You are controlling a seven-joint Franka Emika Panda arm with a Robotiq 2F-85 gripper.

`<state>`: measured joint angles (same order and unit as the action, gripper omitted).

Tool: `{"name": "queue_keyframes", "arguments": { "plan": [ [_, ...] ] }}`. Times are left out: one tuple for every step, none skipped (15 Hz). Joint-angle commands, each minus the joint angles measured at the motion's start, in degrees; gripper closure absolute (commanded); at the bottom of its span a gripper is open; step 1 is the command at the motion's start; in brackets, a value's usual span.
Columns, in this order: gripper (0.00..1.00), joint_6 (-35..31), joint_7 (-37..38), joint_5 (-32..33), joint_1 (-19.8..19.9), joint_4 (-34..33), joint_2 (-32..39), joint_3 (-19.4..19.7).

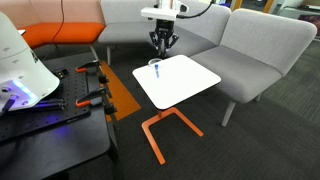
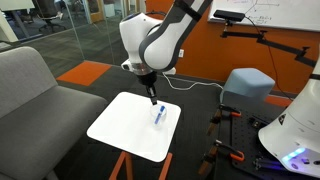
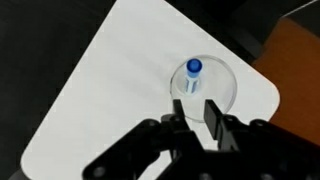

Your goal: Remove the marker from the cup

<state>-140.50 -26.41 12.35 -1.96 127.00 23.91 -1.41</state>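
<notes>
The blue marker (image 3: 192,74) stands upright inside the small clear cup (image 3: 218,84) near a corner of the white tabletop (image 3: 110,90). In both exterior views the marker (image 1: 157,69) (image 2: 160,114) and cup look tiny on the table. My gripper (image 3: 194,108) is open and empty, hovering above the table just short of the cup, fingers pointing down. In the exterior views the gripper (image 1: 161,46) (image 2: 151,98) hangs above and slightly beside the cup without touching it.
The white table (image 1: 185,85) stands on an orange frame, with grey sofa seats (image 1: 260,45) behind it. A black equipment bench with clamps (image 1: 60,100) is beside it. An orange panel (image 3: 295,60) lies beyond the table corner.
</notes>
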Motion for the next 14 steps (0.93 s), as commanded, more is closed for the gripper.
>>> {"name": "queue_keyframes", "arguments": {
  "plan": [
    [0.66, 2.76, 2.38, 0.56, 0.57, 0.60, -0.82, -0.92],
    [0.66, 2.79, 2.75, 0.41, 0.62, 0.69, -0.65, -0.95],
    [0.66, 2.85, 2.98, 0.26, 0.69, 0.72, -0.52, -1.06],
    [0.67, 2.91, 2.77, 0.07, 0.78, 0.69, -0.26, -1.25],
    [0.67, 3.08, 2.58, -0.14, 0.83, 0.63, -0.01, -1.44],
    [0.66, 3.41, 2.18, -0.45, 0.91, 0.42, 0.44, -1.73],
    [0.64, 3.72, 2.10, -0.51, 0.88, 0.32, 0.79, -1.90],
    [0.63, 4.13, 1.90, -0.77, 0.93, 0.05, 1.39, -2.21],
    [0.61, 4.42, 1.95, -0.85, 0.90, -0.12, 1.95, -2.40],
    [0.62, 4.70, 2.00, -1.02, 0.95, -0.34, 2.60, -2.57],
    [0.61, 4.73, 2.02, -1.11, 1.02, -0.51, 3.15, -2.68],
    [0.65, 4.66, 1.97, -1.17, 1.14, -0.83, 3.77, -2.71],
    [0.63, 4.58, 2.61, -0.81, 0.96, -1.20, 4.34, -2.41],
    [0.63, 4.46, 2.28, -1.09, 1.26, -1.61, 4.82, -2.56]
  ]
}}
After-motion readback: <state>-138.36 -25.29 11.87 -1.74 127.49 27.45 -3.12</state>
